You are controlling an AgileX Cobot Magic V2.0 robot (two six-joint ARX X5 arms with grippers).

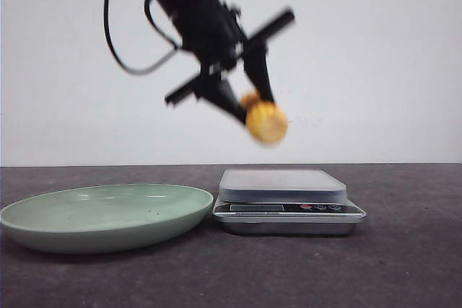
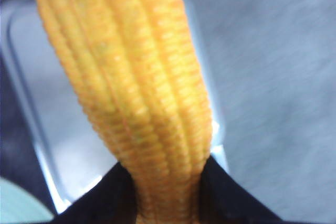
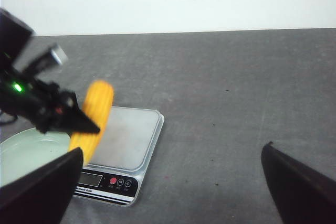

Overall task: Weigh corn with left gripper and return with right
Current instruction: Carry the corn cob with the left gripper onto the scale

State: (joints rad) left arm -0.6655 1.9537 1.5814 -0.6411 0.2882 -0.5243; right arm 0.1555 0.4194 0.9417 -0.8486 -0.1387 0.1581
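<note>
Gripping corn [image 1: 266, 122], seemingly above scale [image 1: 283, 185]

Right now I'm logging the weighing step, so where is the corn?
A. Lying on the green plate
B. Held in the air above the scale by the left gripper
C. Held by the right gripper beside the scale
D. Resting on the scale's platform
B: the front view shows the corn clamped in the left gripper clear above the kitchen scale, whose platform is bare, as is the green plate.
</note>
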